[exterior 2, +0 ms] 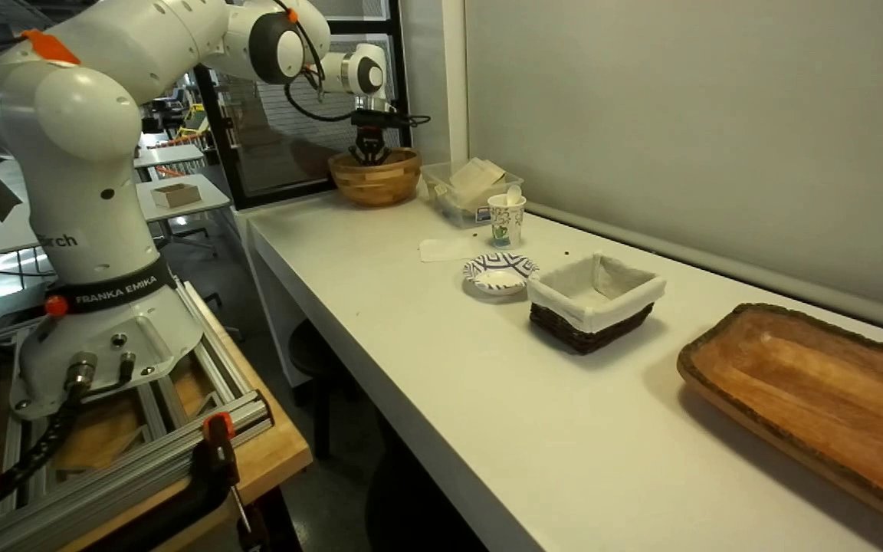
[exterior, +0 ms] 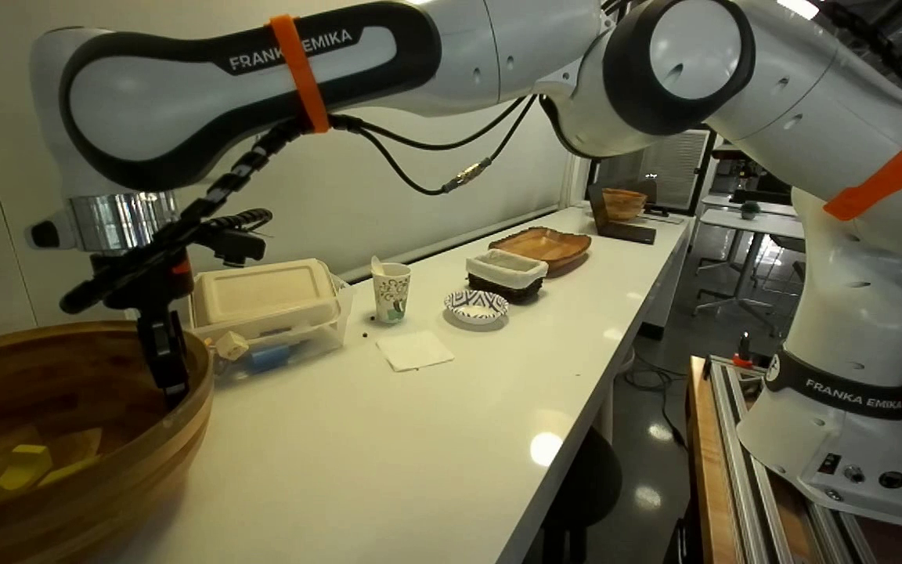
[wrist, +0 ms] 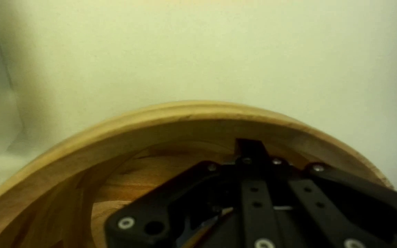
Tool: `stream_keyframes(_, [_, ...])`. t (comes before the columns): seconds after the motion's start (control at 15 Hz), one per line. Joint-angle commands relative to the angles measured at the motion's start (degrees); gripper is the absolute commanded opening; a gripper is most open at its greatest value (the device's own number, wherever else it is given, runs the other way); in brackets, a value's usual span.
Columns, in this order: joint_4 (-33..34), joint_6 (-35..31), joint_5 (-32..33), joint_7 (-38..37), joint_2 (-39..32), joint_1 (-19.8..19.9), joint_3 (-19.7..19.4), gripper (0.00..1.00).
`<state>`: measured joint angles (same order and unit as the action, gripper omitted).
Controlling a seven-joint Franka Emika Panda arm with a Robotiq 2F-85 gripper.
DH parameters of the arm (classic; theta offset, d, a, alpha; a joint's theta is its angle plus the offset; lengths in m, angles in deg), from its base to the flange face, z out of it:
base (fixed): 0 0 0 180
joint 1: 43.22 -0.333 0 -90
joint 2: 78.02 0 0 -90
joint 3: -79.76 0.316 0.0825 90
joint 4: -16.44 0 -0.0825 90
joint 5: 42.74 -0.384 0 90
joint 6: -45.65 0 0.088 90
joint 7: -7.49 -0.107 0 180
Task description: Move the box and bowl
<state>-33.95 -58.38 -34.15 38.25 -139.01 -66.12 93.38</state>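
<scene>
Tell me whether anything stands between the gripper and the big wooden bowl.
Nothing visible does: the gripper reaches down inside the bowl, close to its rim. The yellow pieces lie away from it in the bowl, and the clear plastic tub stands outside.

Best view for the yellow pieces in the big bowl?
An exterior view: it looks down inside, so the yellow pieces show. In an exterior view the bowl hides them; wrist view shows none clearly.

Brown bowl (exterior 2: 376, 186), dark-and-white box (exterior 2: 593, 308)
</scene>
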Motion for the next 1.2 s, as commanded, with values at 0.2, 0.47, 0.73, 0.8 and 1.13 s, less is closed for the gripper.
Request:
stream_keyframes(0.2, [-10.1,-1.5,0.1,-0.3,3.6,0.1,0.5,0.0])
stream_keyframes(0.47, [-18.0,-4.6,-0.9,-1.8,7.2,0.7,1.4,0.0])
stream_keyframes(0.73, [-27.1,-7.5,-0.8,-5.6,12.5,0.7,1.2,0.0])
stream_keyframes(0.8, [-29.3,-8.0,-0.9,-7.0,13.8,0.8,1.1,0.0])
stream_keyframes(1.13, [-40.5,-10.8,-1.8,-13.7,20.5,1.4,1.4,0.0])
